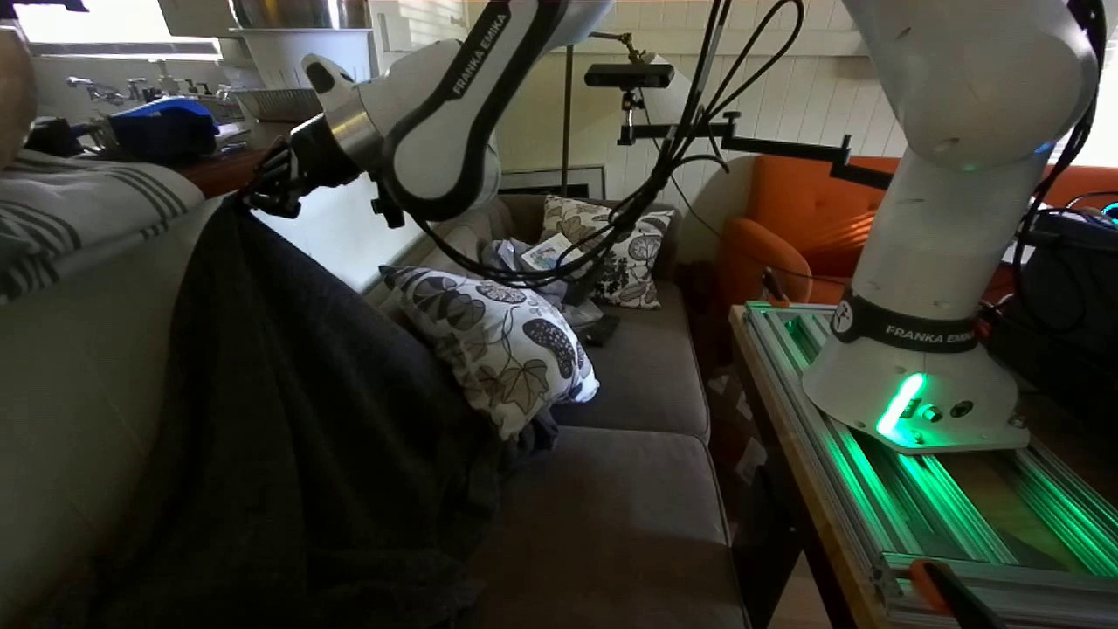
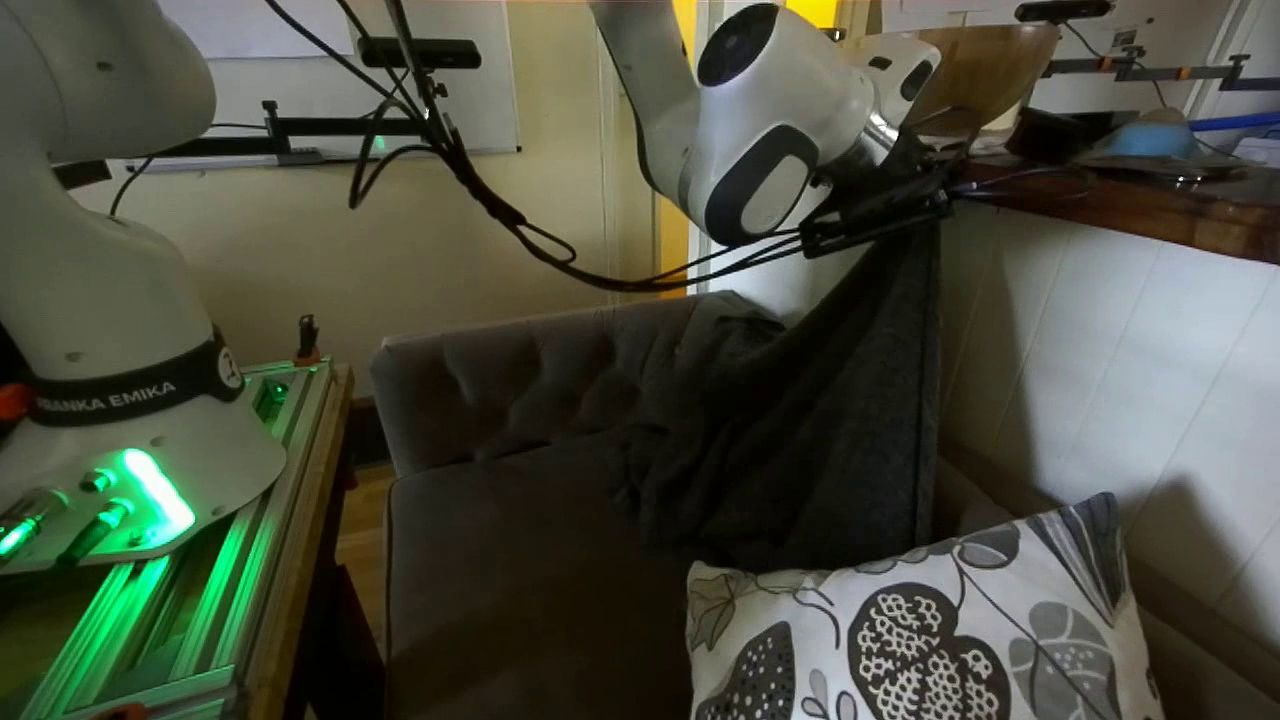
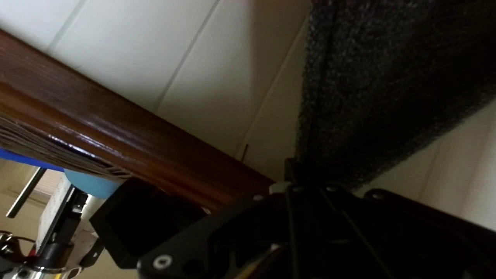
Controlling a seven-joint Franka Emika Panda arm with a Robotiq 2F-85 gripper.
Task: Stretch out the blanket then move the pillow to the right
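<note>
Claw (image 1: 253,199) gripping what looks like a corner of the blanket (image 1: 314,428); in the wrist view the cloth narrows to the pinch, which appears small. Corner held high, just beside the edge of the wooden counter (image 3: 135,135); whether claw and counter touch cannot be told. Below, the blanket hangs in a steep sheet and ends in loose folds on the gray couch (image 2: 520,570). Step in hand, as judged: stretching out, not yet complete, since the lower part lies bunched. To do it well, the operator should clear the counter edge, then draw the corner away from the bunched part in a slow, low sweep, with just enough pull to open the folds; a jerk could slip so small a pinch. The corner should be laid down before release, or it may fall into a heap. The nearer pillow (image 1: 502,341), probably the task's one, leans tilted on the couch right beside the blanket, its low corner seemingly over cloth; if it pins the edge, the pull may drag it along. Count: one claw, one arm (image 1: 445,166), one blanket, two pillows (the nearer pillow plus a far pillow (image 1: 633,271)), one gray couch with two seat cushions (image 1: 629,515) in an exterior view, one orange couch (image 1: 808,210), one counter; clutter (image 1: 170,131) on it too dim to count.
</note>
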